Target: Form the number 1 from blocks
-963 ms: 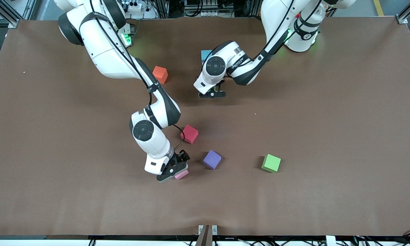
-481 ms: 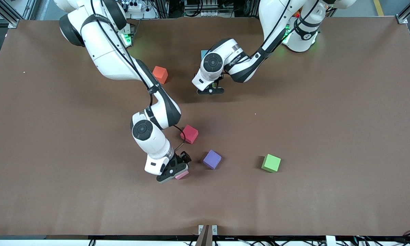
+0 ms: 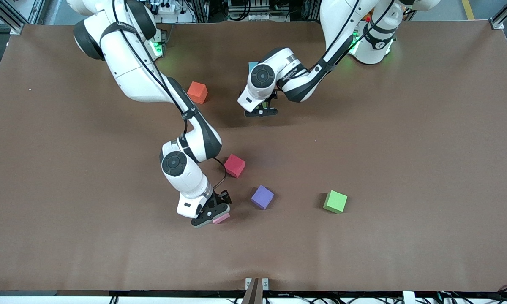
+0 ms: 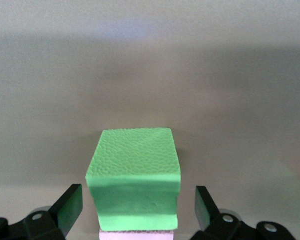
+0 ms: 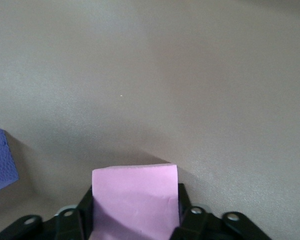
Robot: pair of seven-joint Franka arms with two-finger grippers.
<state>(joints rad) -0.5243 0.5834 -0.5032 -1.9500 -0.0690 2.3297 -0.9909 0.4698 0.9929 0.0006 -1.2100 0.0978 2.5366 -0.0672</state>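
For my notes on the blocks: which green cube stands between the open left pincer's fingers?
The green cube resting against a pink cube, under the left pincer. The other green cube lies alone beside the purple one.

You're in robotics lab: two white Franka arms (image 3: 143,71) bolted at brown matte table's (image 3: 426,169) edge, aluminium frame rails (image 3: 505,14) at its corners, cabling past it.

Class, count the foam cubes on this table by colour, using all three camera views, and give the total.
Green cube: 2, one out on the table, one between the open fingers of the left gripper
Pink cube: 2, one gripped by the right gripper, one touching that second green one
Light blue cube: 1
Orange cube: 1
Red cube: 1
Purple cube: 1
Total: 8
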